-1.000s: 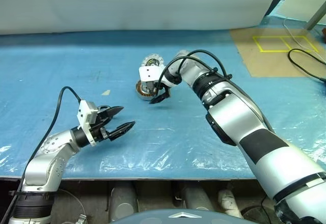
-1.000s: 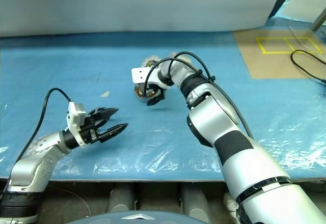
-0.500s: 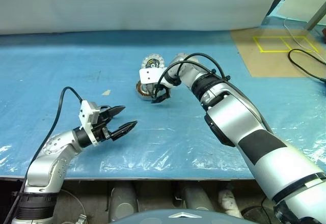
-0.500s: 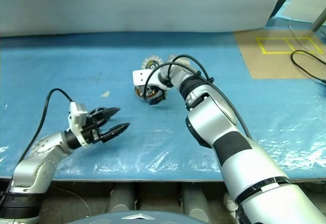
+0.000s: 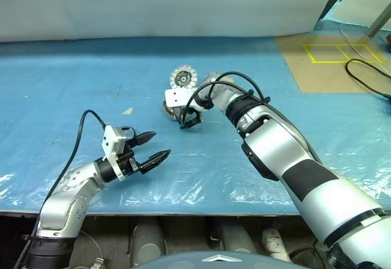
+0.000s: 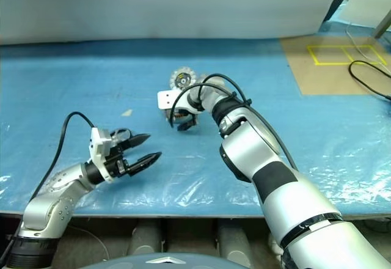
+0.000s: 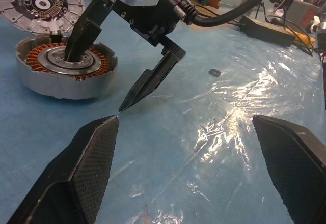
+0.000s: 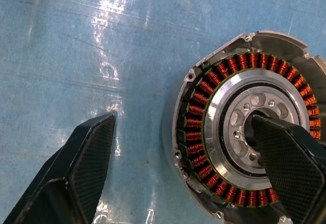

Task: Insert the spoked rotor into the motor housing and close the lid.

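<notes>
The right gripper (image 5: 187, 117) hangs over the motor housing (image 7: 65, 66), with its fingers spread wide and holding nothing. In the left wrist view one finger sits over the shiny middle of the housing and the other points down at the blue mat (image 5: 91, 85) beside it. The housing has a ring of copper wire and lies flat on the mat. The lid (image 5: 182, 76) lies just behind it, touching or almost touching its edge. The left gripper (image 5: 153, 147) waits near the front of the mat, well apart, open and empty too. I cannot pick out the spoked rotor anywhere. It looks like the robot is checking or reaching for the housing. Next it likely needs to find the wheel, or take the lid. I see no words I can read; the lid only has tiny yellow marks.
</notes>
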You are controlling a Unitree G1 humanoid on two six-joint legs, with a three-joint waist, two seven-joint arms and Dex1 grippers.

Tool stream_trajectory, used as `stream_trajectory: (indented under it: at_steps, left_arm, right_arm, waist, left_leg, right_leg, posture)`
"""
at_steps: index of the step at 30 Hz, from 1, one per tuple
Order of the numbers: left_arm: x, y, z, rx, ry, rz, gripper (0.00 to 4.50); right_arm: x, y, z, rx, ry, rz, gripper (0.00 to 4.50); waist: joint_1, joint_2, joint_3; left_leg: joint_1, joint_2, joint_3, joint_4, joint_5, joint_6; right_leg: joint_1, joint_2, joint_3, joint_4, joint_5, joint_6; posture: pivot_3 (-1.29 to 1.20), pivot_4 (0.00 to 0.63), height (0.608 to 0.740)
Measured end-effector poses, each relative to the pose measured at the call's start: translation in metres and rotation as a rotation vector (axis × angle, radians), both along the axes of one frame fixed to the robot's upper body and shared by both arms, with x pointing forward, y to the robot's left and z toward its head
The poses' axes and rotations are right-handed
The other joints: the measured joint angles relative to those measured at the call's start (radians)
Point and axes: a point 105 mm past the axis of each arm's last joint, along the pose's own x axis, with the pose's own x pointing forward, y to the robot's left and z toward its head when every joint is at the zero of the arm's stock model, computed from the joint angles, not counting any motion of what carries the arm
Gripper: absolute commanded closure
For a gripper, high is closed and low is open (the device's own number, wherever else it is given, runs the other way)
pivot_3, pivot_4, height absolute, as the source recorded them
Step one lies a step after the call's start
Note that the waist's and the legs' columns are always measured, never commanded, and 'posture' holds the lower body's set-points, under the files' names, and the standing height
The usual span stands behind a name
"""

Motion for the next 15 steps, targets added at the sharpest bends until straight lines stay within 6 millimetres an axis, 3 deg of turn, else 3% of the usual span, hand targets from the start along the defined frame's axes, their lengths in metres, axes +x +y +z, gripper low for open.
stream_trajectory:
  at_steps: [5, 10, 15]
  left_arm:
    - [0.0009, -0.0001, 0.0, -0.004, -0.004, 0.015, 0.05]
    - [0.0013, -0.0024, 0.0017, -0.007, -0.011, 0.018, 0.05]
    - [0.0027, -0.0042, 0.0043, -0.009, -0.021, 0.02, 0.05]
  right_arm:
    - [-0.0005, -0.0012, -0.0022, -0.036, -0.017, 0.025, 0.03]
    - [-0.0025, -0.0009, -0.0019, -0.064, -0.025, 0.067, 1.18]
    - [-0.005, 0.0009, -0.0011, -0.062, -0.013, 0.086, 1.18]
  waist:
    - [0.002, 0.0, 0.0]
    - [0.001, 0.0, 0.0]
    - [0.0, 0.0, 0.0]
  left_leg:
    - [0.001, -0.001, 0.0, 0.001, 0.0, 0.0]
    - [0.003, -0.001, 0.0, 0.001, 0.0, 0.0]
    - [0.004, 0.0, 0.0, 0.001, 0.0, 0.0]
  right_leg:
    - [0.0, -0.001, 0.0, 0.002, 0.0, 0.0]
    - [0.0, -0.002, 0.0, 0.007, -0.003, -0.004]
    - [0.0, -0.001, 0.0, 0.01, -0.004, -0.005]
  posture:
    - [0.0, 0.15, 0.74]
    - [0.0, 0.15, 0.74]
    - [0.0, 0.15, 0.74]
